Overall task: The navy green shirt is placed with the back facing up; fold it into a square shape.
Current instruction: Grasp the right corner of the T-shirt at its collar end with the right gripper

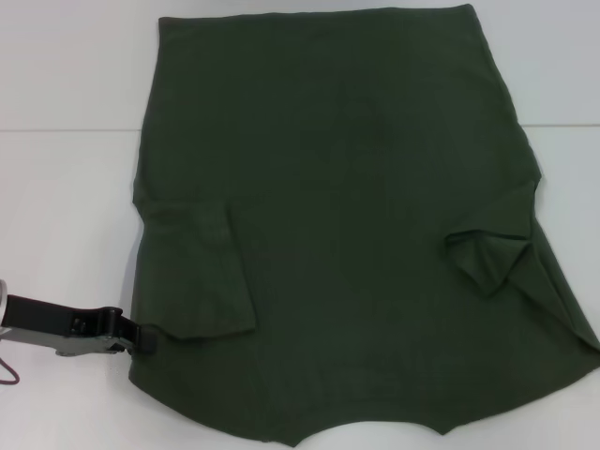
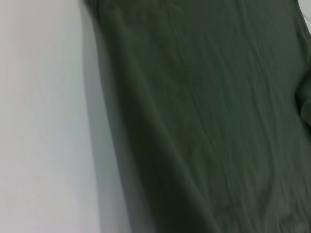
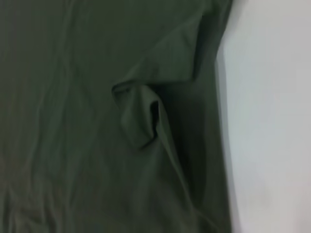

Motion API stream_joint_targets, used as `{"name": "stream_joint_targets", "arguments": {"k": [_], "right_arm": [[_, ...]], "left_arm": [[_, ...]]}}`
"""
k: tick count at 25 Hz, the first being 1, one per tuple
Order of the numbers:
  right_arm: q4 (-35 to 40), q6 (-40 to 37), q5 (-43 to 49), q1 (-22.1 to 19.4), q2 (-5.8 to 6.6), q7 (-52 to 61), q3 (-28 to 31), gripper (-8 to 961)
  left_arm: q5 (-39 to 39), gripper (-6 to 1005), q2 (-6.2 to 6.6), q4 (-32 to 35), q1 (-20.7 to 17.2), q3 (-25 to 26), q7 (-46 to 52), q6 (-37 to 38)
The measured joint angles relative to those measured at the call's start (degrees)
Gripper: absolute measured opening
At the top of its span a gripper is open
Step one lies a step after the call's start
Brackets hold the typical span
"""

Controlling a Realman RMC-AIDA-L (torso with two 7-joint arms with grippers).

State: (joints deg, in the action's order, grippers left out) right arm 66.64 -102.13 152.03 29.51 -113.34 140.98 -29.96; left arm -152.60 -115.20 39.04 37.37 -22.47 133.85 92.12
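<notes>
The navy green shirt (image 1: pixel 347 216) lies flat on the white table (image 1: pixel 66 206), plain side up, and fills most of the head view. Its left sleeve (image 1: pixel 197 272) is folded flat onto the body. Its right sleeve (image 1: pixel 487 253) is folded in but bunched and creased. My left gripper (image 1: pixel 142 336) reaches in low from the left and sits at the shirt's left edge, beside the folded sleeve. The left wrist view shows the shirt's edge (image 2: pixel 204 121) over the table. The right wrist view shows the bunched sleeve (image 3: pixel 146 111). My right gripper is out of view.
Bare white table (image 1: pixel 56 84) lies left of the shirt and along its right side (image 1: pixel 572 169). A thin red cable (image 1: pixel 7 375) shows at the left edge under my left arm. The shirt's near edge reaches the bottom of the head view.
</notes>
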Motion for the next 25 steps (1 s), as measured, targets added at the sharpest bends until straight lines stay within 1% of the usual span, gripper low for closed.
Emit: {"name": "stream_joint_targets", "arguments": {"k": [4,8,14,19,25], "right_arm": [[-5.70,2.95,-0.01,0.91,0.50,-1.40,-0.43,913],[-8.96,4.29,0.00,2.02,0.52,-2.78,-0.76,912],[-10.42,6.75,0.81,2.61,0.25,-2.68,-3.26,910],[-12.84,8.03,1.21,2.79,0.46,-2.89,-3.44,909],[-13.34,9.02,1.32,3.13,-0.02,-2.65,-5.61,907]], "left_arm": [[0.14,37,-0.21,-0.02,-0.14,0.07,-0.28,-0.20],[0.37,37,-0.30,-0.02,-0.20,0.25,-0.36,-0.34],[0.91,37,-0.29,-0.02,-0.27,0.12,-0.39,-0.63],[0.91,37,-0.26,-0.07,-0.18,0.29,-0.41,-1.05],[0.92,37,-0.19,-0.10,0.13,0.32,-0.38,-1.14]]}}
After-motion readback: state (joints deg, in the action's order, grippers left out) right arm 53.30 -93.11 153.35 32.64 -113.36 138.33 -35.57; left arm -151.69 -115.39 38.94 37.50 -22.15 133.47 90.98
